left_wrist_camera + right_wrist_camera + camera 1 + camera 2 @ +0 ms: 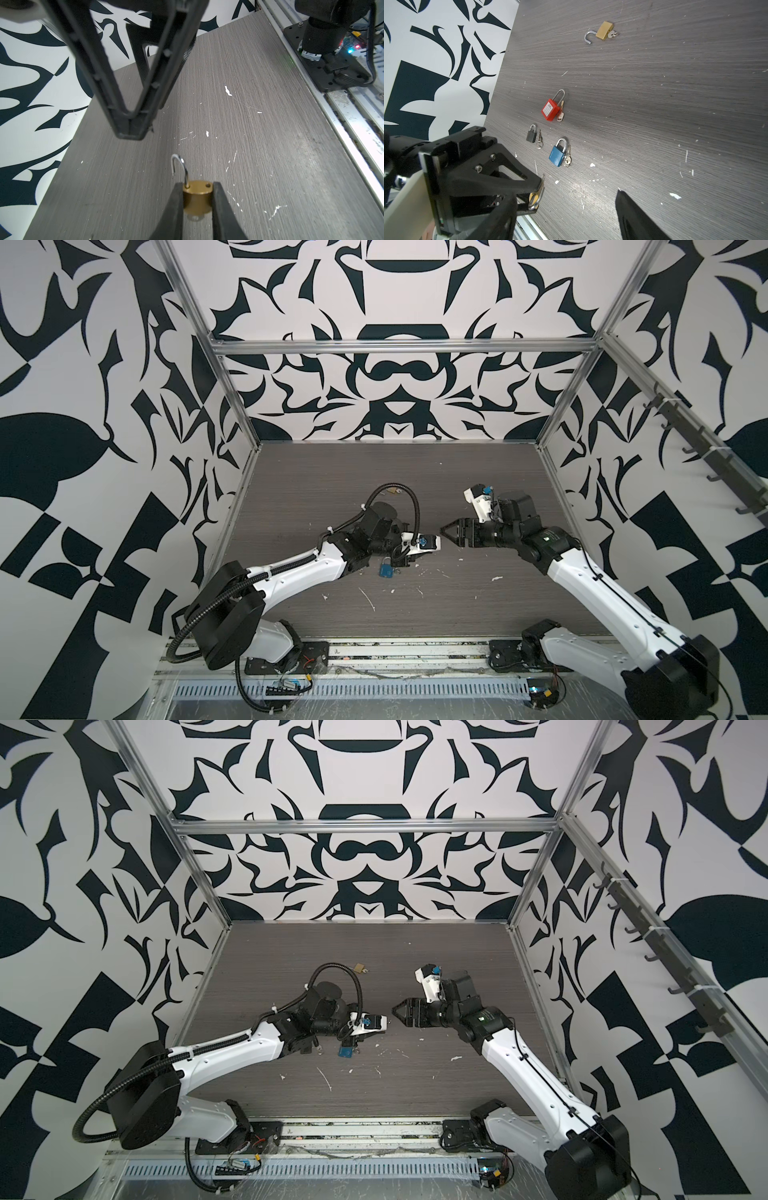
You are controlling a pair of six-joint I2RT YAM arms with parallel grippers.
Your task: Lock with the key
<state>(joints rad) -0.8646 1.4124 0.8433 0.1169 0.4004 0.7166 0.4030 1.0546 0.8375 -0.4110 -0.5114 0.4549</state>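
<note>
"Where's the brass padlock (pixel 196 199)?"
"Low middle of the frame, clenched in the left hand (pixel 197 188), hoop (pixel 179 168) open. Right hand (pixel 446 530) hangs near, open and empty. Next it should push the hoop shut."

White arm shells (pixel 291 572), black joints (pixel 232 610), ribbed conduit (pixel 416 510), black right end effector (pixel 446 533)
</note>
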